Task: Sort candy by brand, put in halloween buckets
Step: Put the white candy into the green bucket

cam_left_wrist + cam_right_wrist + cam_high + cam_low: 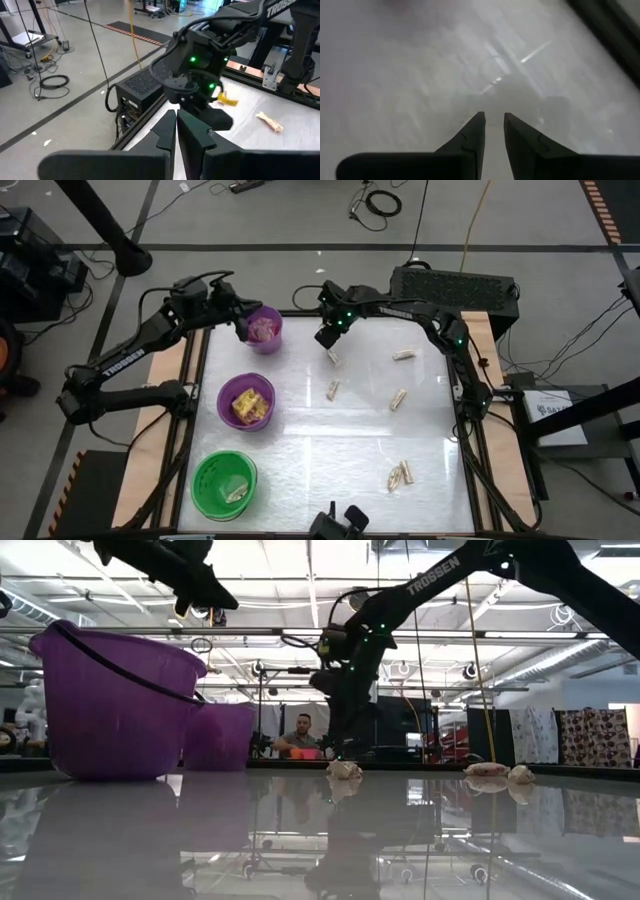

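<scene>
My left gripper (240, 322) hangs shut and empty high above the small purple bucket (264, 330), which holds pink-red packets. My right gripper (327, 336) hovers over the table's far middle with a narrow gap between its fingers (493, 125) and nothing in it. A tan candy (332, 358) lies on the table just near of it. Other tan pieces (398, 398) are scattered across the table. The wider purple bucket (246, 402) holds yellow packets. The green bucket (224, 483) holds a tan piece.
All three buckets stand in a row along the table's left side. Tan pieces lie at the far right (404, 355), the middle (333, 390) and the near right (400, 475). A person (300, 740) sits in the room beyond the table.
</scene>
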`<state>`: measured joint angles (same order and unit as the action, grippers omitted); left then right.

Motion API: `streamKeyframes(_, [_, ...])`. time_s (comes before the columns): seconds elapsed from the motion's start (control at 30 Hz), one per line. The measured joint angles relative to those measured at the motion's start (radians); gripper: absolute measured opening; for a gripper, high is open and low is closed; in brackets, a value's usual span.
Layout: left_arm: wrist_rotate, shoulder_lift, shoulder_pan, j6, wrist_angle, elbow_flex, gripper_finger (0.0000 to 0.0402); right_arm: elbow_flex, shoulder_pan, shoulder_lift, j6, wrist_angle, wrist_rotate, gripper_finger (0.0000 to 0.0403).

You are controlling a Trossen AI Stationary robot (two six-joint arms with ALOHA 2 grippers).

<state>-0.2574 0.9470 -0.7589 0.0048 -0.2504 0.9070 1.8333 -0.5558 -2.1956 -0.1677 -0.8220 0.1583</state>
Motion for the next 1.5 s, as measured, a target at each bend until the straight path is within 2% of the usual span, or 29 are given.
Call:
streamKeyframes(0.07, [0.0, 0.0, 0.0, 0.0, 0.001, 0.0, 0.0023, -0.001, 0.003, -0.008, -0.004, 0.0, -0.023, 0.0064])
streamKeyframes(0.3, [-0.006, 0.0, 0.001, 0.0, -0.05, 0.0, 0.0023, -0.002, 0.038, -0.026, -0.032, -0.049, 0.002, 0.0064])
streamKeyframes(0.67, [-0.09, 0.0, 0.002, 0.0, -0.112, 0.0, 0.0023, -0.002, 0.124, -0.026, -0.066, -0.173, -0.006, 0.0064])
streamKeyframes(0.73, [-0.101, 0.0, 0.002, 0.0, -0.114, 0.0, 0.0023, -0.002, 0.143, -0.026, -0.081, -0.189, -0.025, 0.0064])
streamKeyframes(0.83, [-0.11, 0.0, 0.002, 0.0, -0.121, 0.0, 0.0023, -0.003, 0.172, -0.026, -0.083, -0.224, -0.11, 0.0064])
streamKeyframes(0.9, [-0.113, 0.0, 0.002, 0.0, -0.133, 0.0, 0.0023, -0.017, 0.187, -0.026, -0.088, -0.217, -0.14, 0.0063])
streamKeyframes(1.23, [-0.114, 0.0, 0.002, 0.011, -0.135, 0.001, 0.0023, -0.131, 0.203, -0.026, -0.188, -0.131, -0.161, 0.0063])
streamKeyframes(1.5, [-0.114, 0.0, 0.002, 0.029, -0.132, 0.001, 0.0023, -0.159, 0.203, -0.02, -0.217, -0.083, -0.179, 0.0062])
